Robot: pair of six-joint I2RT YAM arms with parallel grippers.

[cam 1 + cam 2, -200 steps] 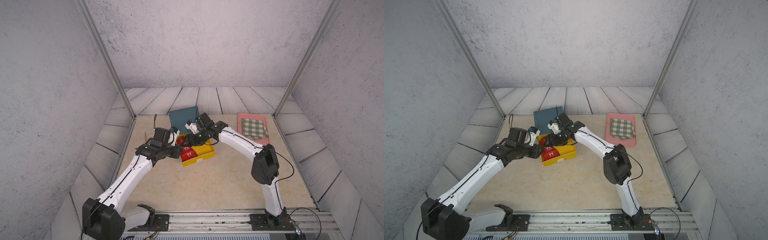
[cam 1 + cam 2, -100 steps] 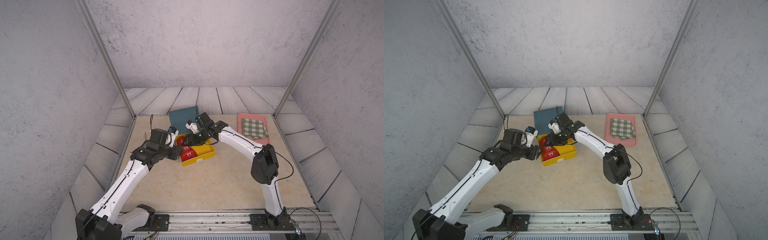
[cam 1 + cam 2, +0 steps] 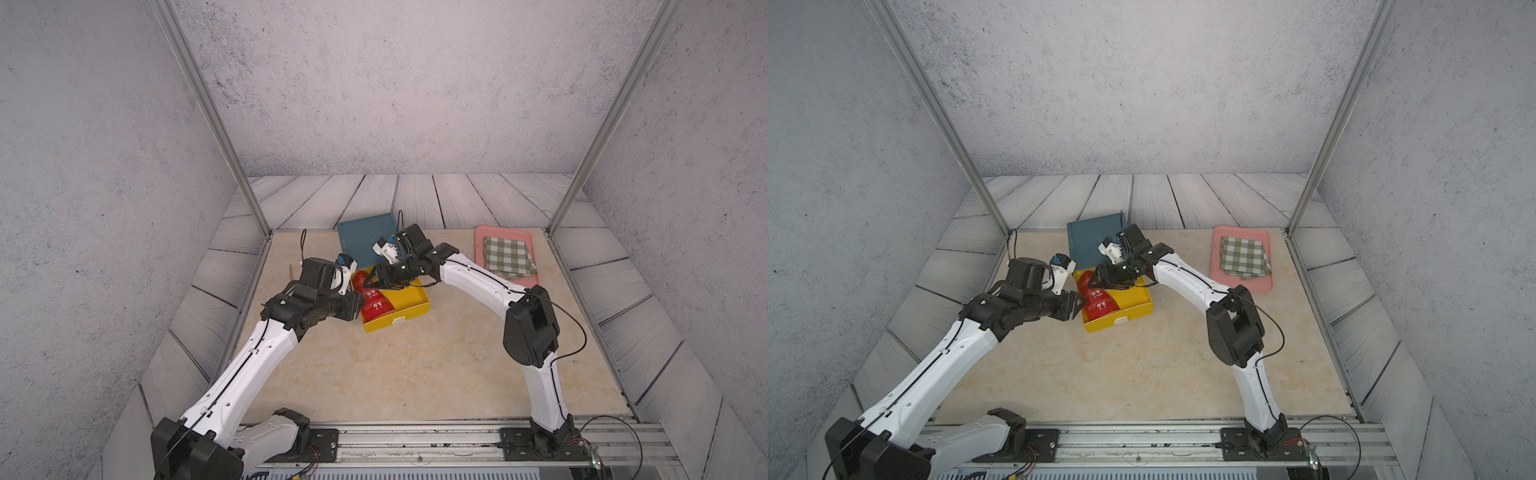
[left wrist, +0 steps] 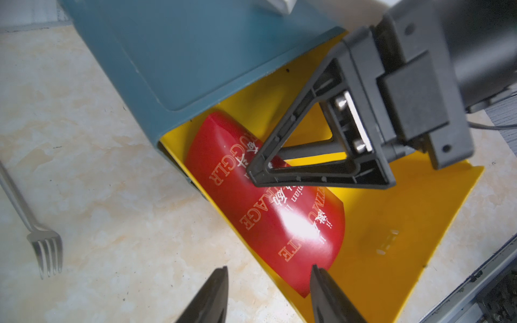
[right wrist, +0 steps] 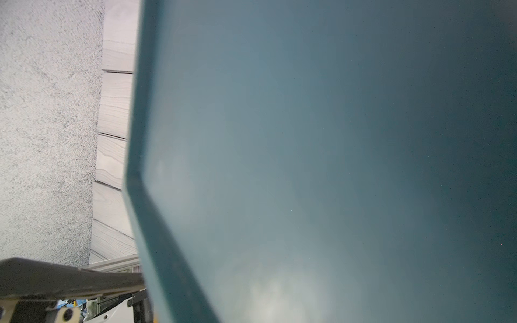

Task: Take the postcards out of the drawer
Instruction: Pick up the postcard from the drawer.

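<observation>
The red postcards [image 4: 251, 218] are in the open yellow drawer [image 4: 419, 223], on its left side, and they are bent up into a curve. The drawer stands pulled out toward the near side of a blue case [image 4: 209, 56]. The right jaws touch the cards with their tip, but I cannot tell if they pinch them. The left jaws are spread at the drawer's left edge, with nothing held between them. A fork [image 4: 46, 246] lies on the counter [image 3: 415, 365], further left.
</observation>
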